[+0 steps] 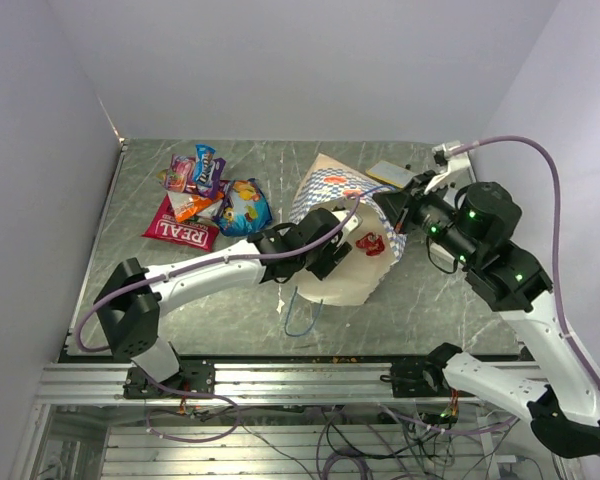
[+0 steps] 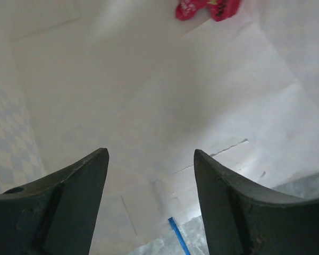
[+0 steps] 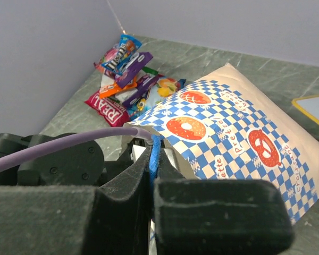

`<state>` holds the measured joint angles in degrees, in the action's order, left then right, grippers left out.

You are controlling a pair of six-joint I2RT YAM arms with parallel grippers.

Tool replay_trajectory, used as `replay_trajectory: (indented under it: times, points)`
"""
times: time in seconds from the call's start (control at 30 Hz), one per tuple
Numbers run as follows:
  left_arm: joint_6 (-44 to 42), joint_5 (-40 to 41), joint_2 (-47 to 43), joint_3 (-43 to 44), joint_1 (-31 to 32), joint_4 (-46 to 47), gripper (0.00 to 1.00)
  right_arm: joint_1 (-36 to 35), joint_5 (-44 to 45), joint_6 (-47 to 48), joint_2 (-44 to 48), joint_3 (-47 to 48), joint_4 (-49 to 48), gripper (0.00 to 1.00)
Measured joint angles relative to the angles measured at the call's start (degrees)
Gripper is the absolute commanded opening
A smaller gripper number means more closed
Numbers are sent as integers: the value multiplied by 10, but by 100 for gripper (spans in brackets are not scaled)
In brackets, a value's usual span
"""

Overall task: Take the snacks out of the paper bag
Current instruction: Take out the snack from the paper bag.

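A large cream paper bag [image 1: 325, 185] with a blue-and-white checkered outside is seen lying on its side on the green-grey marbled desk [image 1: 460, 300], its mouth turned toward the left arm. The left gripper [image 2: 150, 154] is reached into that mouth. Its fingers [image 2: 69, 202] are spread wide with nothing held, and the bag's pale inner wall is seen in the gap, with a blue cord and a bit of desk low down. One tiny red wrapped candy [image 2: 207, 8] is seen deeper inside the bag, beyond the fingertips and slightly to their right, untouched by them.

The right gripper [image 3: 151, 159] is clamped at the bag's rim, with a thin blue cord handle [image 3: 155, 151] pinched between its fingers. A second blue cord [image 1: 302, 315] is draped loose on the desk at the bag's near edge.

Outside the bag, well apart from both grippers, small glossy packets [image 1: 205, 195] are heaped at the far left of the desk. One red packet lettered "REAL" [image 1: 183, 227] and one orange packet [image 1: 193, 208] are made out, with blue and purple ones overlapping them. At least five are counted; the exact number cannot be told from the overlap
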<state>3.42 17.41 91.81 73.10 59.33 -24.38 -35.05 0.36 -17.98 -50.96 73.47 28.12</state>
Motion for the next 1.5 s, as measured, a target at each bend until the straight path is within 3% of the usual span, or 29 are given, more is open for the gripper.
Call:
replay_trajectory:
  times: [0.57, 0.83, 1.03, 1.27, 1.5]
  points:
    - [173, -104, -108, -194, 7, 208, 90, 0, -61, -43, -89, 9, -7, 0]
    - [172, -62, -123, -232, 73, 302, 75, 0, -77, -52, -106, 40, 27, 0]
    - [122, -14, -35, -225, 96, 425, 68, 0, -81, -55, -110, 67, 38, 0]
    - [35, 32, 77, -225, 98, 548, 70, 0, -83, -54, -141, 109, 52, 0]
    - [-9, 26, 179, -182, 80, 613, 80, 0, -83, -55, -144, 116, 68, 0]
